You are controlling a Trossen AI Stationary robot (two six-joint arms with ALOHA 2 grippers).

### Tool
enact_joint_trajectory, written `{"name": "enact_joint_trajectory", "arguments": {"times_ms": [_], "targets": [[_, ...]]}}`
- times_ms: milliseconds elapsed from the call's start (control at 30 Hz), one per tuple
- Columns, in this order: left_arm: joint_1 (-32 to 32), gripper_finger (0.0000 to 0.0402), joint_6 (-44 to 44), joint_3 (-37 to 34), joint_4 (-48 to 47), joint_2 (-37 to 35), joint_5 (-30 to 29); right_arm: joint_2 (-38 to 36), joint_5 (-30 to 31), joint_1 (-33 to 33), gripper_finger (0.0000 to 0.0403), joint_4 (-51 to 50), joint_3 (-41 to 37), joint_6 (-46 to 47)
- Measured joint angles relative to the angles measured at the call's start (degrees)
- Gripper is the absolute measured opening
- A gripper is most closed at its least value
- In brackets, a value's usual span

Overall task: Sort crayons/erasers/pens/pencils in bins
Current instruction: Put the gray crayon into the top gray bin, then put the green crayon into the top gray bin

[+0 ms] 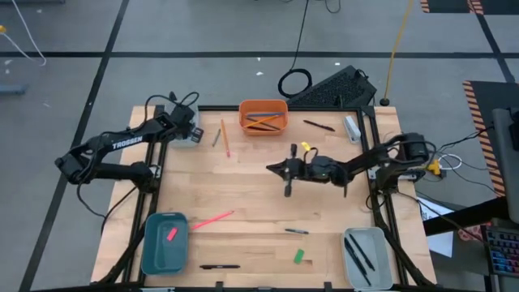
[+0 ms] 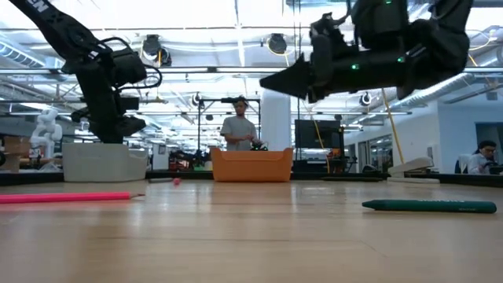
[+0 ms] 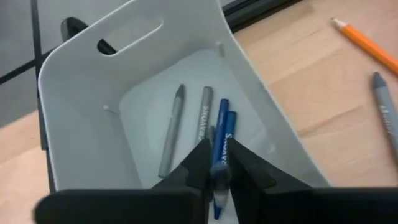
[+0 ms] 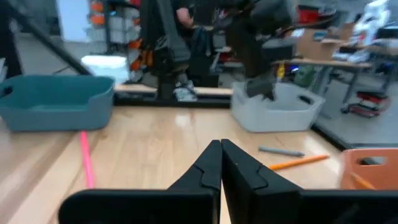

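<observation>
Fingers of the left gripper (image 3: 214, 163) pinch a blue crayon (image 3: 219, 155) above the pale grey bin (image 3: 87, 93) (2 grey crayons inside), long axis pointing into it; right gripper (image 1: 271, 168) hovers mid-surface, fingers closed, empty.

High view: looks straight down from above, taking in the whole pale wooden table (image 1: 259, 203) and both arms.
Low view: sits at tabletop height, facing level across the boards toward the rounded orange plastic bin (image 2: 251, 165) and the room behind.
Left wrist view: close, angled down into the pale translucent grey plastic bin (image 3: 87, 112).
Right wrist view: low, looking across the table.
Shared: the orange bin appears from above and from table level.
</observation>
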Motion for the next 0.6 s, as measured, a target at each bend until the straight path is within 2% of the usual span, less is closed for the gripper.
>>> {"name": "enact_joint_trajectory", "arguments": {"times_ms": [267, 600], "targets": [[-0.5, 0.0106, -1.4, 0.0, -0.5, -0.2, -0.3, -3.0, 1.8, 0.0, 0.0, 1.8, -5.8, 0.3], [-0.7, 0.0088, 0.5, 0.0, -1.4, -5.2, -0.3, -3.0, 2.0, -0.9, 0.0, 2.1, -6.8, 1.3]]}}
